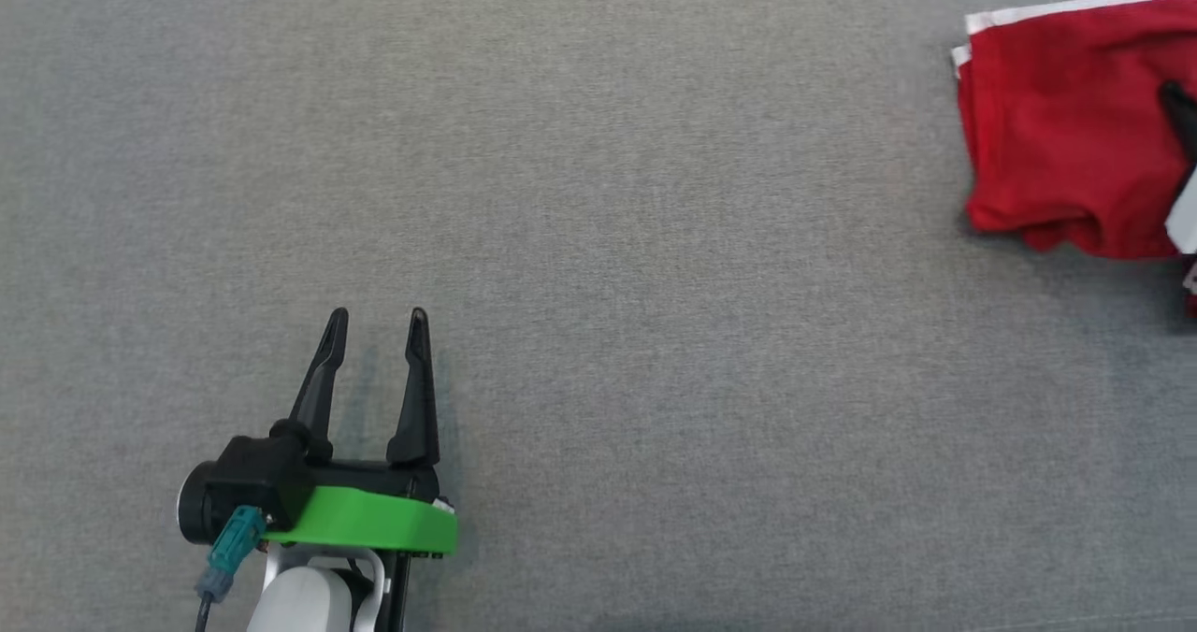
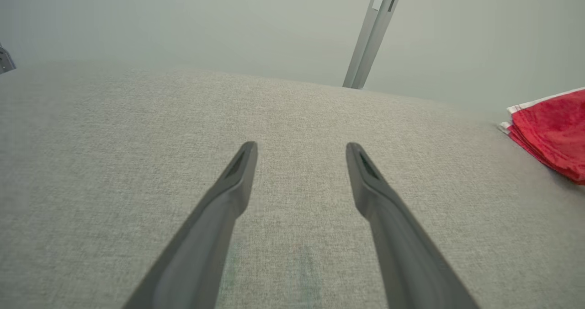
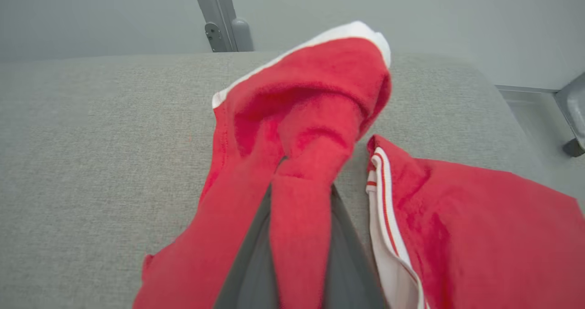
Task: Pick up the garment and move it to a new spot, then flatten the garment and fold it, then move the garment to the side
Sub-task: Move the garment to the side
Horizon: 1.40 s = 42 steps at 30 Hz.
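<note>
Firstly, the left pincer [image 1: 377, 316] is released, its jaws standing wide with nothing between them, above the bare grey table covering [image 1: 598, 239]. The red garment [image 1: 1057, 127] lies well apart from it, far off to its right and ahead of its fingertips.

The right pincer [image 3: 304, 181] is much the nearer arm. It is clenched on a fold of the garment, a strip of red cloth running between its fingers [image 3: 249, 268] and bunching up ahead of them. More of the garment lies just beside it to its right, showing a white band with red stripes.

Judgement: the coming move turns on the right arm letting go of the cloth.

Not determinable: the garment's long axis, since the head view cuts it off at the right edge. The right fingertips are buried in cloth.
</note>
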Motion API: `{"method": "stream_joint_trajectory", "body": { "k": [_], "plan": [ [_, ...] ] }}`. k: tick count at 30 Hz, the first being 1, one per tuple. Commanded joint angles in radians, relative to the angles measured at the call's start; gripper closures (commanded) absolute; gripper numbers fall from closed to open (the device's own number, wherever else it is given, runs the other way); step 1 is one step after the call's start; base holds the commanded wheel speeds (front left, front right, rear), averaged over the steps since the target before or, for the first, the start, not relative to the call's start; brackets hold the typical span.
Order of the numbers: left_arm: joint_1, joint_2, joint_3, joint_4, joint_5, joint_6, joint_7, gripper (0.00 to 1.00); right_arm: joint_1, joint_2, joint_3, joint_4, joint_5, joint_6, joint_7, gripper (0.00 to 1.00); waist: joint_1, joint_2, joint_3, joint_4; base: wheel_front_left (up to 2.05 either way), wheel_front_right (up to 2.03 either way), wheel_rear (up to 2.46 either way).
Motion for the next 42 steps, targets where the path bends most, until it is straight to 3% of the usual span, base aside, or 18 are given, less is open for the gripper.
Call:
{"method": "stream_joint_trajectory", "body": {
  "k": [1, 5, 10, 11, 12, 18, 24, 34, 38, 42],
  "plan": [
    [-0.019, 0.003, 0.0, 0.0, 0.014, -0.005, 0.0, 0.0, 0.015, -0.03, -0.015, -0.026, 0.01, -0.001, 0.038, 1.0, 0.0, -0.0001, 0.024, -0.076, 0.0, 0.0, 0.0],
    [-0.024, 0.003, 0.001, 0.007, 0.022, -0.014, 0.0, 0.0, 0.032, -0.09, -0.079, -0.059, 0.027, -0.001, 0.149, 1.0, 0.0, -0.0001, 0.039, -0.083, 0.0, 0.0, 0.0],
    [-0.033, 0.003, 0.003, 0.021, 0.029, -0.023, 0.0, 0.0, 0.019, -0.121, -0.195, 0.012, -0.097, -0.001, 0.175, 0.99, 0.0, -0.0001, 0.051, -0.066, 0.0, 0.0, 0.0],
    [-0.034, 0.003, 0.004, 0.025, 0.031, -0.024, 0.0, 0.0, 0.011, -0.118, -0.223, 0.033, -0.145, -0.001, 0.156, 0.58, 0.0, -0.0001, 0.052, -0.06, 0.0, 0.0, 0.0],
    [-0.034, 0.003, 0.001, 0.031, 0.032, -0.025, 0.0, 0.0, 0.012, -0.115, -0.245, 0.056, -0.198, -0.001, 0.137, 0.0, 0.0, -0.0001, 0.052, -0.053, 0.0, 0.0, 0.0],
    [-0.025, 0.003, -0.013, 0.054, 0.003, -0.006, 0.0, 0.0, 0.036, -0.052, -0.348, 0.114, -0.434, -0.002, 0.008, 0.0, 0.0, -0.0001, 0.035, -0.018, 0.0, 0.0, 0.0],
    [0.018, 0.003, -0.015, 0.07, -0.038, 0.012, 0.0, 0.0, 0.114, 0.037, -0.364, 0.022, -0.534, -0.002, -0.127, 0.0, 0.0, -0.0001, -0.031, -0.004, 0.0, 0.0, 0.0],
    [0.102, 0.003, 0.032, 0.052, -0.096, 0.029, 0.0, 0.0, 0.343, 0.106, -0.251, -0.289, -0.499, -0.002, -0.21, 0.0, 0.0, -0.0001, -0.19, -0.002, 0.0, 0.0, 0.0],
    [0.138, 0.003, 0.063, 0.045, -0.088, 0.039, 0.0, 0.0, 0.455, 0.144, -0.176, -0.348, -0.469, -0.002, -0.318, 0.0, 0.0, -0.0001, -0.255, 0.022, 0.0, 0.0, 0.0],
    [0.168, 0.003, 0.087, 0.055, -0.061, 0.037, 0.0, 0.0, 0.564, 0.182, -0.131, -0.326, -0.462, -0.002, -0.48, 0.0, 0.0, -0.0001, -0.303, 0.053, 0.0, 0.0, 0.0]
  ]
}}
